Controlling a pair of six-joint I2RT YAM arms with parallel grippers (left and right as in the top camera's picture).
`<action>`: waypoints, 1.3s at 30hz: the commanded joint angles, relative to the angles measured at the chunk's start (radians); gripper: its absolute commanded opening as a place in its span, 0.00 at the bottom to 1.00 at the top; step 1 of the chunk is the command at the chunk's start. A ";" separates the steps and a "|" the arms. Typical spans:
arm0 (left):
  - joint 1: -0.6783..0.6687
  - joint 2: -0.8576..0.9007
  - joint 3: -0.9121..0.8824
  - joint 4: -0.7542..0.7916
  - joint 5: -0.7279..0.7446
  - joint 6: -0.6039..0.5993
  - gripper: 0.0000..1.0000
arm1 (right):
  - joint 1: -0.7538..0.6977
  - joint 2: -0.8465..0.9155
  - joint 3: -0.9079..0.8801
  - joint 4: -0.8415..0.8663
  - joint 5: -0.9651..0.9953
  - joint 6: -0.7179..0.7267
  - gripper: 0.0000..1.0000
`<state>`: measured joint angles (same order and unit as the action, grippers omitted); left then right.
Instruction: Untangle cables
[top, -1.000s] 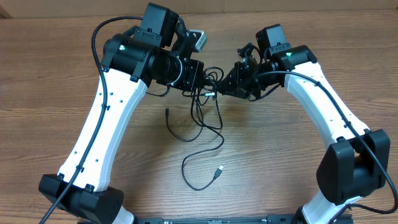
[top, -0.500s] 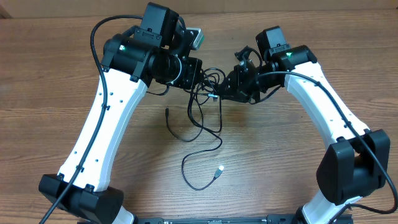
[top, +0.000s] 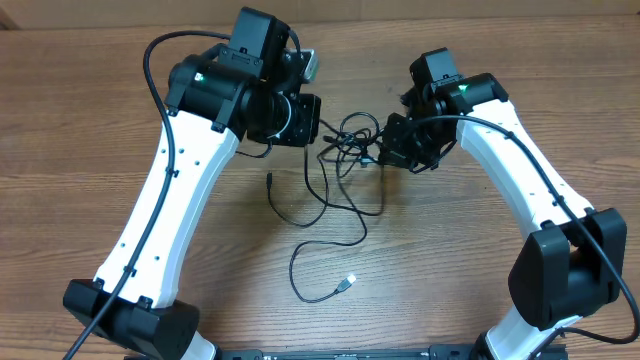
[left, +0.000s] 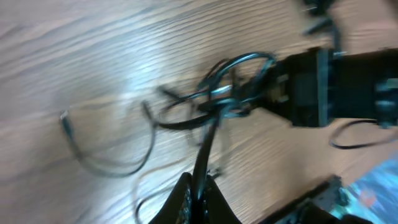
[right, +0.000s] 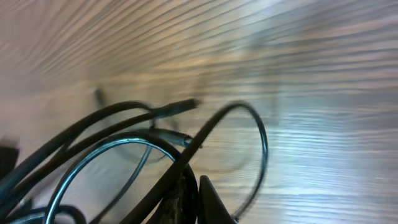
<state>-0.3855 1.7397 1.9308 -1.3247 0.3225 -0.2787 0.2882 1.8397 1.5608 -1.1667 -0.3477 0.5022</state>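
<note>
Black cables (top: 348, 150) stretch between the left gripper (left: 198, 182) and right gripper (right: 191, 186), both apparently clamped on strands

Wooden table (top: 80, 150) — thin black cables (top: 345, 145) sprawl loosely across it.

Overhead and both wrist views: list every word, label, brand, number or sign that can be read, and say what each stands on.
No text can be read in any view.
The white shells and black housings of the left arm and right arm bear no legible lettering, only a small green light each.
The cables are plain black with no visible markings.
In the left wrist view, the blue patch is too blurred to read.
</note>
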 joint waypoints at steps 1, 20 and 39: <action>0.002 -0.010 0.013 -0.049 -0.275 -0.128 0.04 | -0.008 0.007 -0.005 -0.013 0.298 0.147 0.04; 0.019 -0.010 0.013 -0.182 -0.644 -0.357 0.04 | -0.055 0.007 -0.005 -0.010 0.406 0.283 0.16; 0.011 -0.010 0.013 0.035 0.561 0.363 0.04 | -0.048 0.007 -0.005 0.203 -0.122 -0.008 0.72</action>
<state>-0.3668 1.7397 1.9308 -1.2926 0.5533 -0.1017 0.2382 1.8416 1.5608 -0.9821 -0.4000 0.5346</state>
